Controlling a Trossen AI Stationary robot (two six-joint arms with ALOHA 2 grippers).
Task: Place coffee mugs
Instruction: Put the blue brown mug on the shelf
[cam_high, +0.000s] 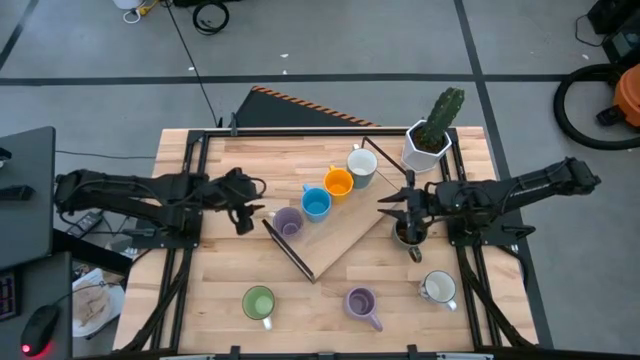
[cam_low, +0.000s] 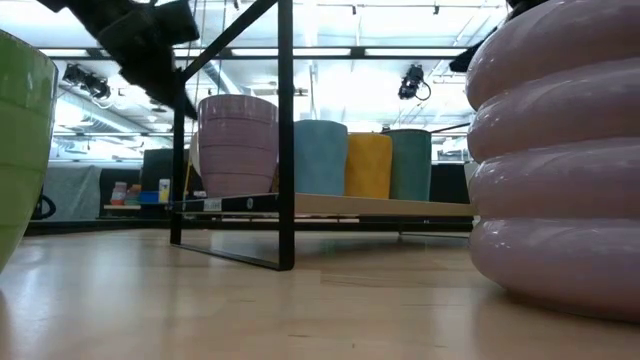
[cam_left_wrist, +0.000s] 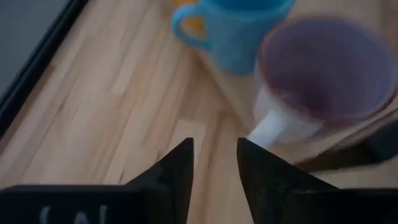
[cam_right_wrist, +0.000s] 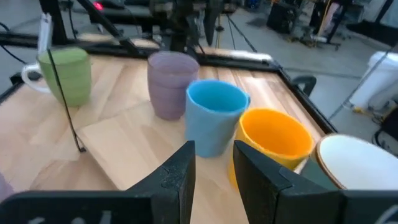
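- Four coffee mugs sit in a diagonal row on the wooden board (cam_high: 345, 232) at the centre of the high view: lilac mug (cam_high: 288, 222), blue mug (cam_high: 316, 203), orange mug (cam_high: 339, 183), white mug (cam_high: 362, 165).
- Four more stand off the board on the worktop (cam_high: 200, 290): green mug (cam_high: 259, 303) lower left of centre, second lilac mug (cam_high: 361, 303) lower centre, second white mug (cam_high: 438, 288) lower right, dark brown mug (cam_high: 407, 233) right of the board.
- Left claw (cam_high: 247, 212), left of the lilac mug, holds nothing; its fingers (cam_left_wrist: 177, 171) stand slightly apart.
- Right claw (cam_high: 408, 215) hangs over the dark brown mug; whether it grips I cannot tell.
- Cactus pot (cam_high: 427, 145) stands upper right.
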